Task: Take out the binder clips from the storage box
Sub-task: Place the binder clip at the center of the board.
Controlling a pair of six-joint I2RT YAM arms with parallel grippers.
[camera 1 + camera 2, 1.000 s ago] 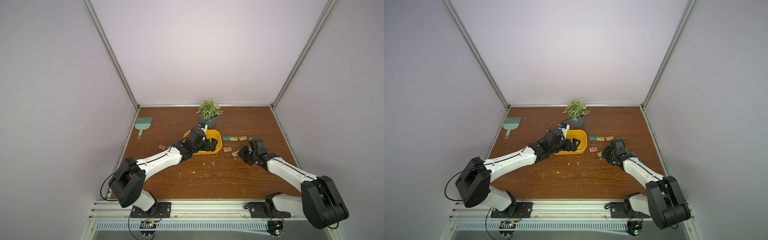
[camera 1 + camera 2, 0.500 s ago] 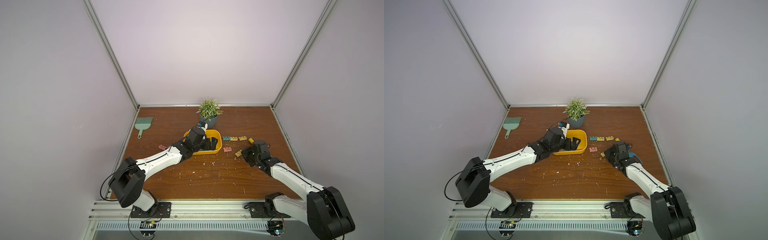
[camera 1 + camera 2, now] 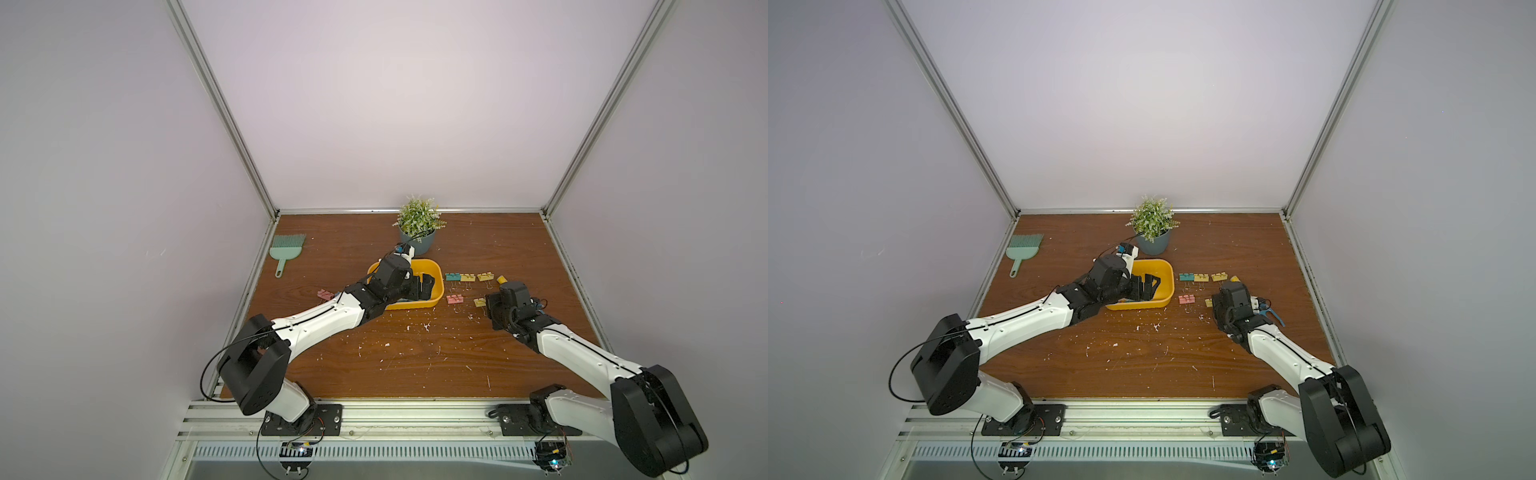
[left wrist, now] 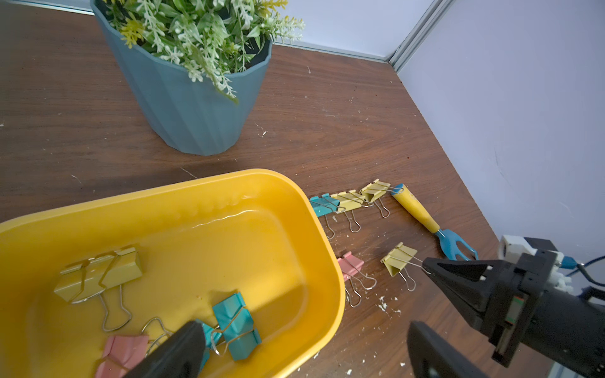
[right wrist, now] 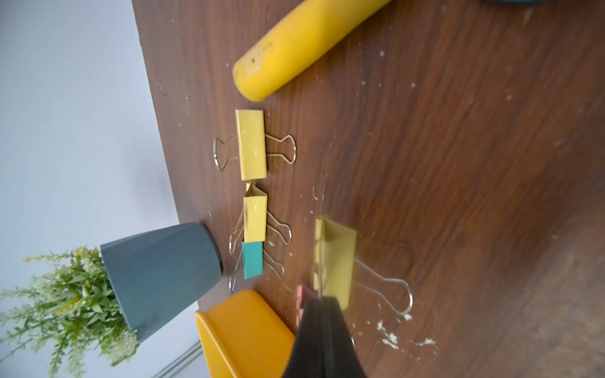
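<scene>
Nearest, white crumbs speckle the wooden table. Just past them on the right, the right gripper lies low, its jaws pressed together on the raised wire handle of a lone yellow clip that rests on the table. A pink clip lies just beside it, toward the storage box. This yellow tub sits mid-table, and the left gripper hangs over its right end with jaws spread wide, holding nothing; one finger is above the teal clips. The binder clips on the tub's floor are those teal ones, a yellow pair side by side, and pink ones cut off by the edge of the left wrist view. Left of the tub, another pink clip lies on the table. Farther back on the right runs a row of three clips, teal then two yellow, end to end, with the yellow handle of a blue fork-shaped tool just past the last one. Behind the tub stands a grey-blue plant pot, and at the far left lies a mint-green hand brush.
</scene>
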